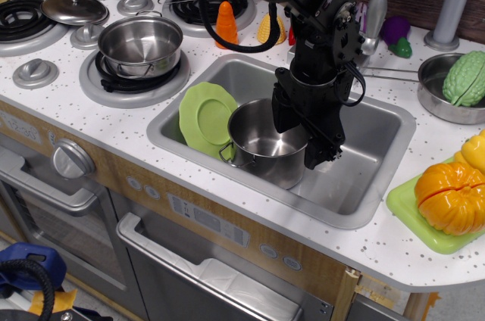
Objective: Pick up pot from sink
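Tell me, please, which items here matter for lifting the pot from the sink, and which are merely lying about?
Job: pot, sink, gripper.
Lying about: green plate, stove pot, carrot, orange pumpkin, lid.

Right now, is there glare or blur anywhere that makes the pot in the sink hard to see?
In observation.image, the pot is sharp, with mild highlights on its rim; the gripper casts a dark reflection inside it; the sink is evenly lit.
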Controlling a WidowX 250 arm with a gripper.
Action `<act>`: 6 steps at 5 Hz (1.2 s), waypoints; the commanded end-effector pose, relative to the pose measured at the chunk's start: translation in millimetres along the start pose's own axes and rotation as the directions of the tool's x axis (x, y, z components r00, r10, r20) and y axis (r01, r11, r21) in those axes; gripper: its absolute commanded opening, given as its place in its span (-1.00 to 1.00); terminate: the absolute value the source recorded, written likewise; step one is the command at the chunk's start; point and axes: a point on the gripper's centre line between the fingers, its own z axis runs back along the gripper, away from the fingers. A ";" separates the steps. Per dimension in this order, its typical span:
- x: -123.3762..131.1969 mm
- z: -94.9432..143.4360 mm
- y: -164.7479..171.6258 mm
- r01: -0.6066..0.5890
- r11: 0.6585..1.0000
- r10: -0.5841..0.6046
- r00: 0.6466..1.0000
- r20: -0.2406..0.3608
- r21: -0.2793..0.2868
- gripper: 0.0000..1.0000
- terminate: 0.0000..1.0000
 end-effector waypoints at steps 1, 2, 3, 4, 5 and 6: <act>0.0 0.0 0.0 0.000 1.000 0.000 1.000 0.000 0.000 1.00 -1.00; -5.0 -19.4 -2.3 -0.008 1.000 0.007 1.000 0.027 0.010 1.00 -1.00; -7.1 -37.0 -0.9 -0.008 1.000 0.008 0.999 0.040 -0.009 1.00 -1.00; -8.1 -50.1 3.5 -0.031 0.998 0.034 0.998 0.050 -0.053 -1.00 -1.00; -6.2 -46.6 3.3 -0.022 0.999 0.024 0.999 0.043 -0.036 -1.00 -1.00; -3.8 -34.8 5.9 0.008 1.000 -0.008 0.999 0.032 -0.003 -1.00 -1.00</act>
